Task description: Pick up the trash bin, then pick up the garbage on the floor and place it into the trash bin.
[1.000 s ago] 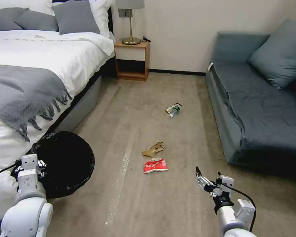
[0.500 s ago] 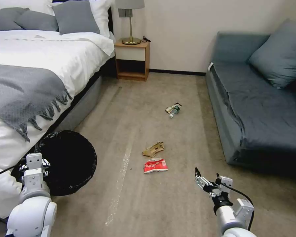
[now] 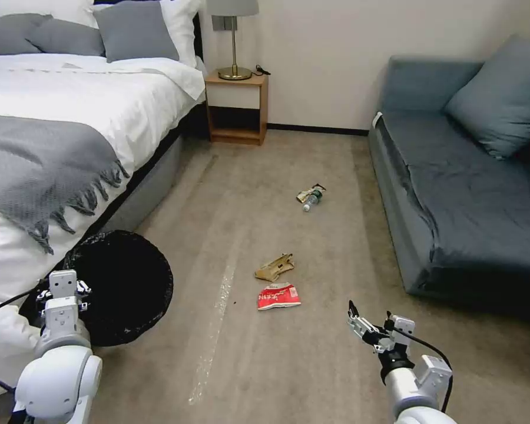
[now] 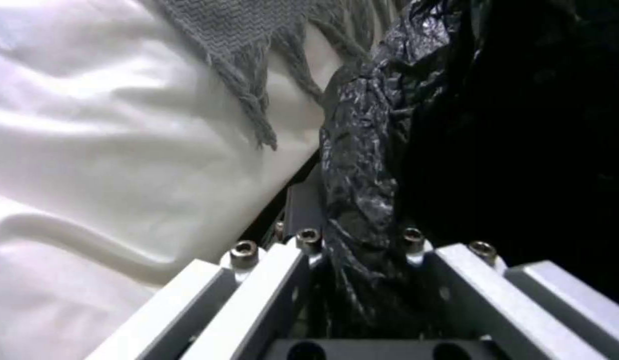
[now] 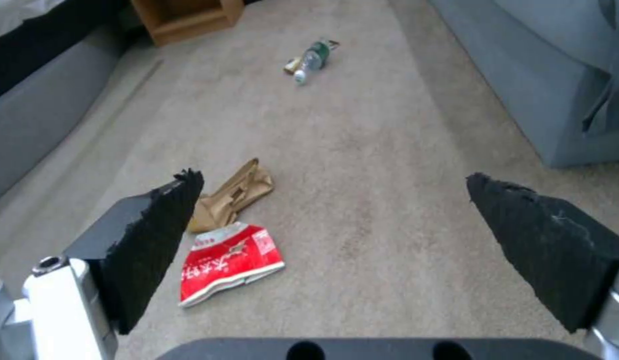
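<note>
Carpet floor (image 3: 312,365) holds the garbage (image 3: 278,295). Left gripper (image 4: 363,260) pinches the trash bin (image 3: 126,282) rim; its black bag looks dark inside. Right gripper (image 5: 336,220) has fingers spread wide.

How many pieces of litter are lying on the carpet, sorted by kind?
Snack packet, red and white: 1
Crumpled tan paper: 1
Clear bottle with white cap: 1
Gold foil wrapper, touching the bottle: 1
Total: 4
</note>
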Tool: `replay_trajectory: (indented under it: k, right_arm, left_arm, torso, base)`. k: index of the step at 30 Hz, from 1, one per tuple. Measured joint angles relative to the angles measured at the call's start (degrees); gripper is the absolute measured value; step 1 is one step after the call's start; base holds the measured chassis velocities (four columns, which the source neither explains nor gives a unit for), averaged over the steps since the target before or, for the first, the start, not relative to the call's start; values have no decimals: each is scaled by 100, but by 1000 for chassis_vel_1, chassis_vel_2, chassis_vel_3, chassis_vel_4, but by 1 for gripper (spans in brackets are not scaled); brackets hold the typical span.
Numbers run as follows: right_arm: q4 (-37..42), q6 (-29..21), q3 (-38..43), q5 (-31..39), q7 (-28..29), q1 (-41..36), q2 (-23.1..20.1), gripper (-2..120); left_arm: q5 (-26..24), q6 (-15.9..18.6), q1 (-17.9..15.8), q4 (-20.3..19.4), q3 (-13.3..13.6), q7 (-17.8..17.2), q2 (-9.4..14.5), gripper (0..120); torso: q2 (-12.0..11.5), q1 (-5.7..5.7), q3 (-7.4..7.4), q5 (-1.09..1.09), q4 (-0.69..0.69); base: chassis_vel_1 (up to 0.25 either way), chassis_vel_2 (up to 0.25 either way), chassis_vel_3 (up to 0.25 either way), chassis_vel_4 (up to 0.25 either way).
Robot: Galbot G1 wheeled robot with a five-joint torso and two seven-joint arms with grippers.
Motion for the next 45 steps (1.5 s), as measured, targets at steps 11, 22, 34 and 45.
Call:
replay_trajectory:
  k: [11, 22, 34, 45]
  right_arm:
    - [-14, 47, 15, -45, -5, -58, 19, 100]
    - [-116, 149, 12, -194, -13, -102, 89, 100]
    - [-233, 175, 4, -250, -24, -64, 144, 100]
    - [-281, 207, 2, -282, -30, -67, 172, 100]
  left_arm:
    - [2, -88, 15, 11, 42, 18, -25, 4]
    - [134, -193, 16, 71, 168, 124, -104, 4]
    - [213, -342, -10, 217, 242, 151, -26, 4]
    - [233, -396, -14, 261, 287, 156, -35, 4]
  torso:
    - [0, 0, 0, 0, 0]
    - [0, 0, 0, 0, 0]
    - [0, 0, 0, 0, 0]
    - [0, 0, 0, 0, 0]
  base:
    - [-11, 15, 12, -15]
    - [-51, 49, 46, -50]
    - [-63, 66, 67, -58]
    - [-73, 71, 71, -59]
